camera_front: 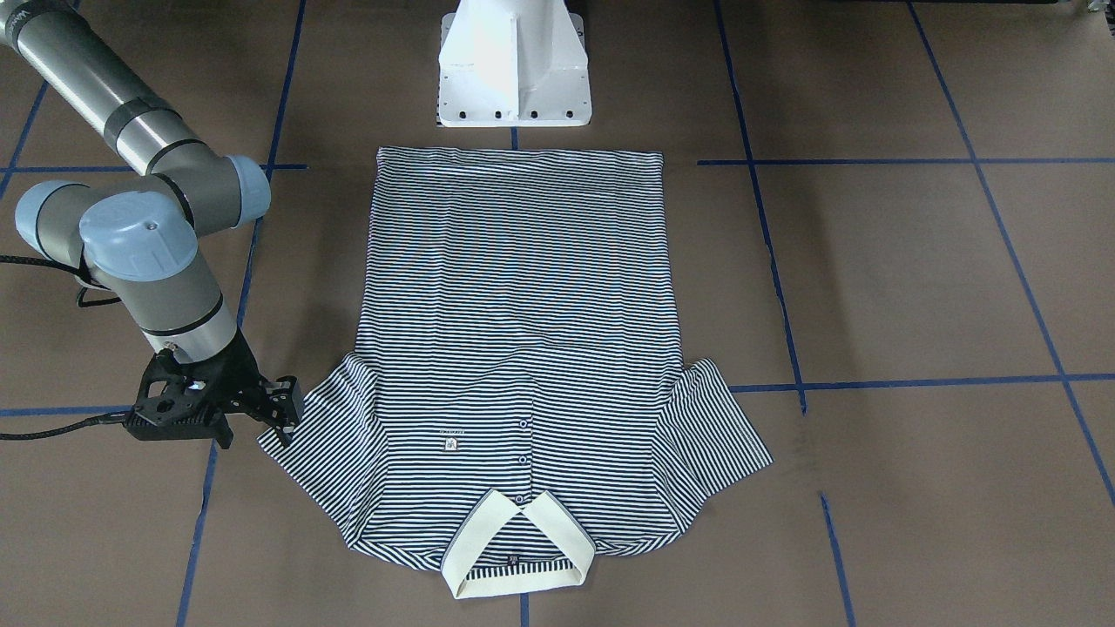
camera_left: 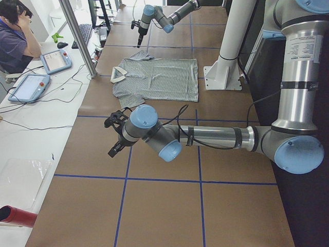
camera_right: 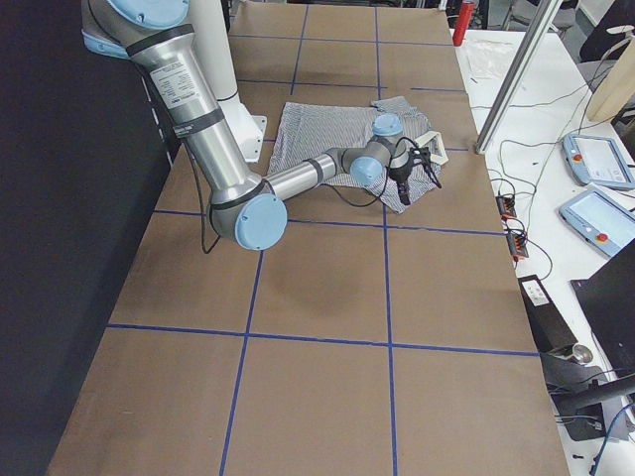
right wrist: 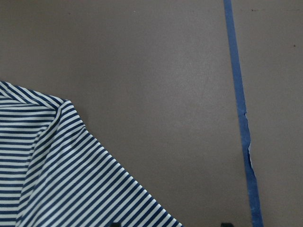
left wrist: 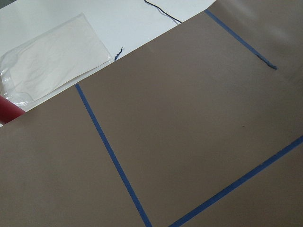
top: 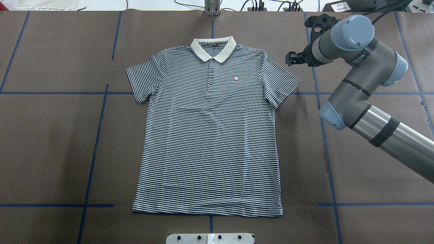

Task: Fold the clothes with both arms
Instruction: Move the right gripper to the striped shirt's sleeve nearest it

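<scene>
The striped polo shirt lies flat and face up on the brown table, collar at the far side and hem toward the robot base. It also shows in the front view. My right gripper hangs at the outer edge of the shirt's right-hand sleeve, and shows in the overhead view. It looks open and empty. The right wrist view shows that sleeve just below. My left gripper shows only in the left side view, off the shirt over bare table. It is open and empty.
The white pedestal base stands just behind the hem. Blue tape lines cross the brown table cover. A clear plastic bag and a red object lie past the table's far edge, at the left. An operator sits at the side desk.
</scene>
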Tool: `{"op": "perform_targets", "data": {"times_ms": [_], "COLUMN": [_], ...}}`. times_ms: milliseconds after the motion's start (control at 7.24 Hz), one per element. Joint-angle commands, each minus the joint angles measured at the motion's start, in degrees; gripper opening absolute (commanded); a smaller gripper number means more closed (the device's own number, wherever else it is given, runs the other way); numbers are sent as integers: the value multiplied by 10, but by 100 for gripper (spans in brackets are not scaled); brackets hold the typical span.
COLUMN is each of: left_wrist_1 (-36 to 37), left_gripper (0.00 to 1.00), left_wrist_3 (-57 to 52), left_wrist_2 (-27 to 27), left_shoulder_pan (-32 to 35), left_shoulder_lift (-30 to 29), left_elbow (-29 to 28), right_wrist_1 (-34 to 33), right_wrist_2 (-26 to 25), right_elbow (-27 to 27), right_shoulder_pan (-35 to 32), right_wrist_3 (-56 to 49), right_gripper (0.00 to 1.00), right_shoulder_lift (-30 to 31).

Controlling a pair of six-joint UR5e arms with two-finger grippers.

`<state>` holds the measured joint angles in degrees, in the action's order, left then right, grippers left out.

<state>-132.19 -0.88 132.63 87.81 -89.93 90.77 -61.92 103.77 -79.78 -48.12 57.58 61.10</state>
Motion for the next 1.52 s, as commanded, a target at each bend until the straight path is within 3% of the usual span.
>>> {"op": "perform_targets", "data": {"times_ms": [0, 829, 967, 1105, 1382], "left_wrist_1": [0, 0, 0, 0, 0], "left_gripper": [100, 100, 100, 100, 100], "left_wrist_3": [0, 0, 0, 0, 0], "left_wrist_2": [0, 0, 0, 0, -1], "left_shoulder_pan": [0, -1, -1, -1, -2], "left_shoulder_lift": [-1, -2, -2, -2, -2], "left_elbow": [-2, -6, -6, -6, -6], "right_wrist_1": [62, 79, 79, 78, 51], "right_wrist_2": [-6, -6, -7, -15, -23], "right_elbow": [50, 60, 58, 54, 30], "right_shoulder_pan": [9, 25, 25, 25, 25], "right_wrist_3": [3, 23, 23, 23, 16], "right_gripper": [76, 69, 46, 0, 0], "right_shoulder_lift": [-1, -1, 1, 1, 0]}}
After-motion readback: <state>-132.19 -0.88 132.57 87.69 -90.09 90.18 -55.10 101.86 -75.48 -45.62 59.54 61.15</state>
